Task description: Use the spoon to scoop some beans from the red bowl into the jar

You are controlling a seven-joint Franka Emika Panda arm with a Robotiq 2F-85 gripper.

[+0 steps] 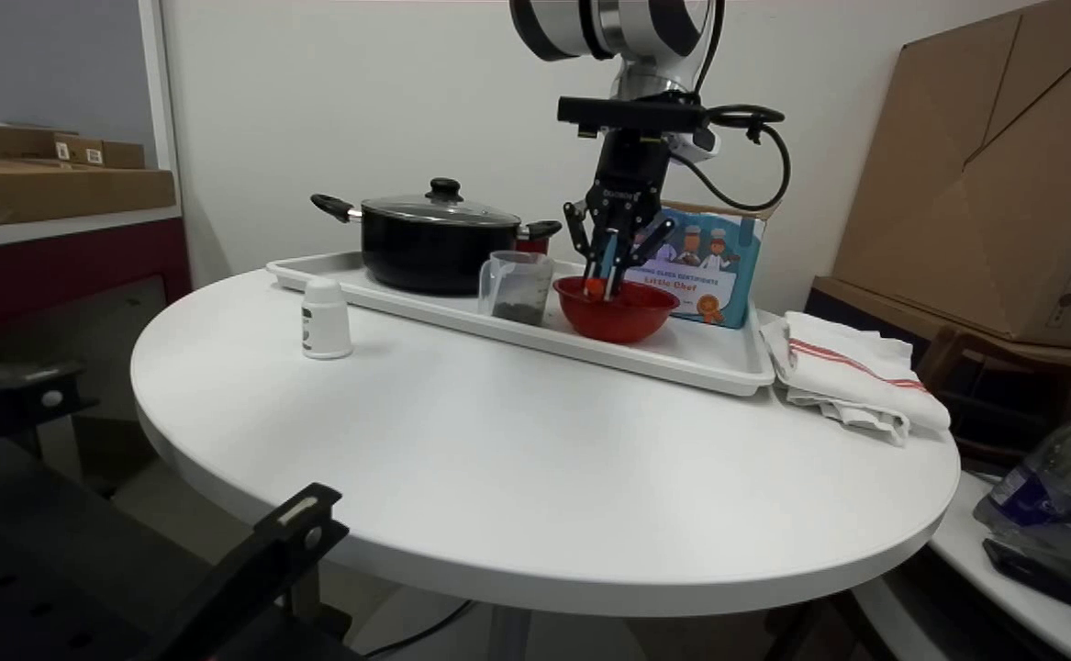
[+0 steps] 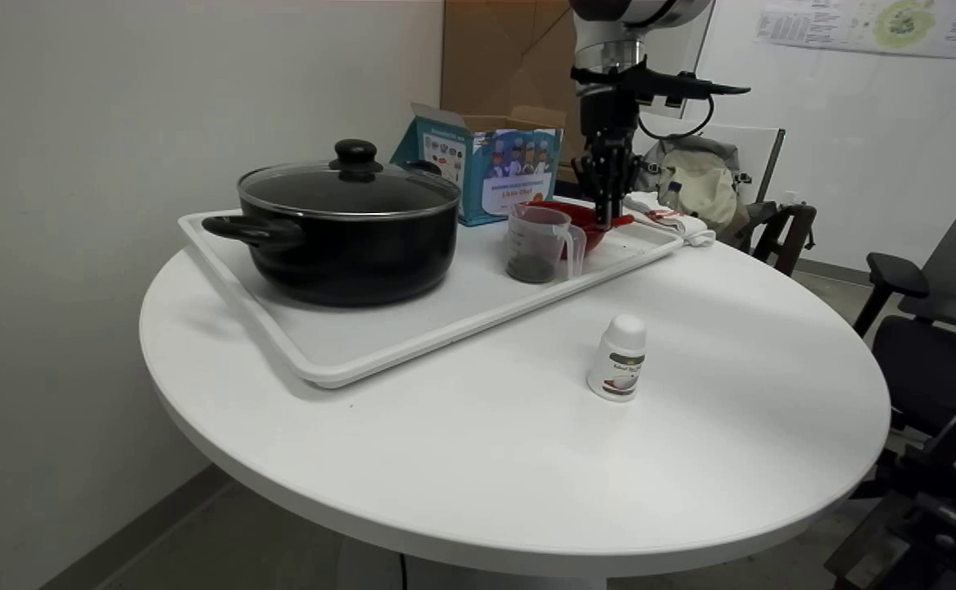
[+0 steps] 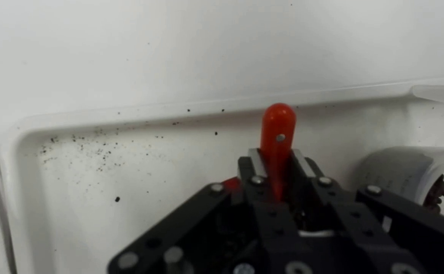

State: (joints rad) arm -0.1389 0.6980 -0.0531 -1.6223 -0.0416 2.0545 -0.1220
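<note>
Tool grips the spoon at the bowl; best dig shallow, lift level; no rush toward the jar!

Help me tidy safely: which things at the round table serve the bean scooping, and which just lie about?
In the job:
claw
spoon (far end hidden)
red bowl
clear measuring cup (jar)

Just lying about:
black lidded pot
Little Chef box
white capped bottle
red-striped towel
partly hidden red item
white tray (supports bowl and cup)
</note>
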